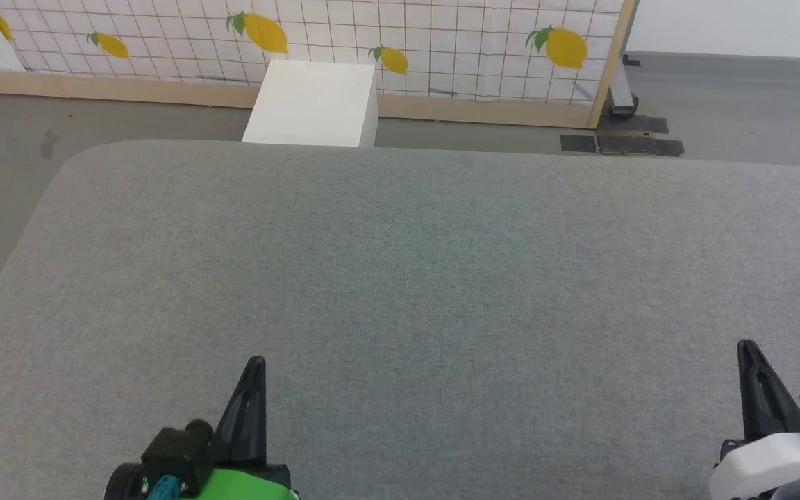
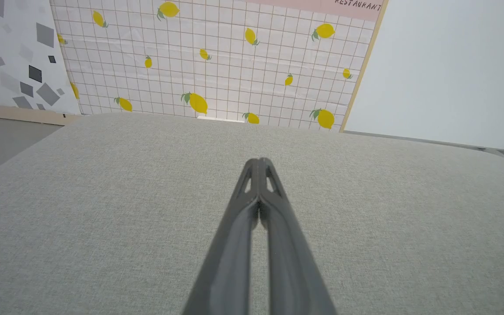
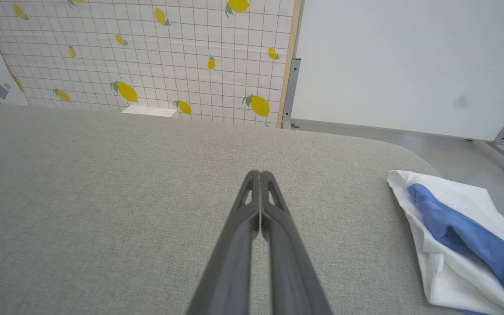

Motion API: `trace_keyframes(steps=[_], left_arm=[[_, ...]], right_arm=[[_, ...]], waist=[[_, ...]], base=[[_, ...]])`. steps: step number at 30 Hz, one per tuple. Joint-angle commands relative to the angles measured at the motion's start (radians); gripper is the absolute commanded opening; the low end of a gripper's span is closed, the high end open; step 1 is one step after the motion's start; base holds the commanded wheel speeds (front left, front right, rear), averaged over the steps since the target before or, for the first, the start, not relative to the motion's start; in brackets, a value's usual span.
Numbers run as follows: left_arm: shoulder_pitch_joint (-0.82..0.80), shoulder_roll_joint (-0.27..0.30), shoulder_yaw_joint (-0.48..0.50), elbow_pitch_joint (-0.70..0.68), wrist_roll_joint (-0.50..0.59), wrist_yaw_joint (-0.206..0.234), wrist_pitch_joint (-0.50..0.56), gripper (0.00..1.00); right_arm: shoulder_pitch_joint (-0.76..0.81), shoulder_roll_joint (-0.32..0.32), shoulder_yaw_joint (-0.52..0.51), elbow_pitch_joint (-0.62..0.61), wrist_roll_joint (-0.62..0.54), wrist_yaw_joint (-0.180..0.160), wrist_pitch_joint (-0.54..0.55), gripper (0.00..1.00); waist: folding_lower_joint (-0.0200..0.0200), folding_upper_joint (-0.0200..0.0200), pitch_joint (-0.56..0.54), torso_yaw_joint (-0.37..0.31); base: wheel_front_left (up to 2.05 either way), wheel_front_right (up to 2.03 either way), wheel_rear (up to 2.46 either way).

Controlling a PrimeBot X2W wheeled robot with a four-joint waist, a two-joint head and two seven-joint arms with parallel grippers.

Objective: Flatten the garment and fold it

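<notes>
Both my end effectors are closed and empty. The left gripper (image 1: pixel 255 362) has its two long dark fingers pressed tip to tip. The right gripper (image 1: pixel 747 345) shows the same pinch in its wrist view, with nothing between the jaws. Each sits low over the wide grey fabric-covered table (image 1: pixel 400 264), pointing away from me toward the lemon-print grid panel (image 1: pixel 442 42) and the plain white box (image 1: pixel 313 104) beyond the far edge.

The garment (image 3: pixel 462 236), a soft white cloth T-shirt with royal-blue sleeves, lies bunched to the right of the right gripper, beside its fingers, at the table's rounded right edge. It is well apart from the left gripper. The head view gives me just a pale sliver at its right border, probably that shirt, though I can't be sure.

I judge the step in hand is fetching it. To do that well I'd open the right jaws first, swing right and come down on a raised white fold rather than flat cloth. Then I'd drag it toward the middle, ahead of both grippers, where the left one can help spread it. It lies near the edge, so I'd pull inward, not outward.
</notes>
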Motion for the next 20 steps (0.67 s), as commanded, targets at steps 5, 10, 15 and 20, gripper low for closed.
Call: trace_keyframes(steps=[5,10,15,20], left_arm=[[-0.014,-0.005,0.014,0.003,0.018,-0.002,0.015,0.00],[-0.019,-0.007,0.020,0.004,0.027,-0.002,0.025,0.00],[-0.024,-0.009,0.027,0.005,0.036,-0.003,0.034,0.00],[-0.029,-0.011,0.034,0.007,0.045,-0.003,0.043,0.00]], right_arm=[[-0.013,0.000,0.014,0.006,0.001,0.000,0.002,0.00],[-0.018,0.000,0.022,0.009,0.001,0.000,0.003,0.00],[-0.023,0.000,0.031,0.011,0.001,0.000,0.003,0.00],[-0.028,0.001,0.039,0.014,0.002,0.000,0.004,0.00]], waist=[[0.0001,0.0000,-0.001,-0.003],[0.0001,0.0000,-0.002,-0.006],[0.0001,0.0000,-0.003,-0.009],[0.0001,0.0000,-0.004,-0.012]], base=[[0.00,0.00,0.00],[0.00,0.00,0.00],[0.00,0.00,0.00],[0.00,0.00,0.00]])
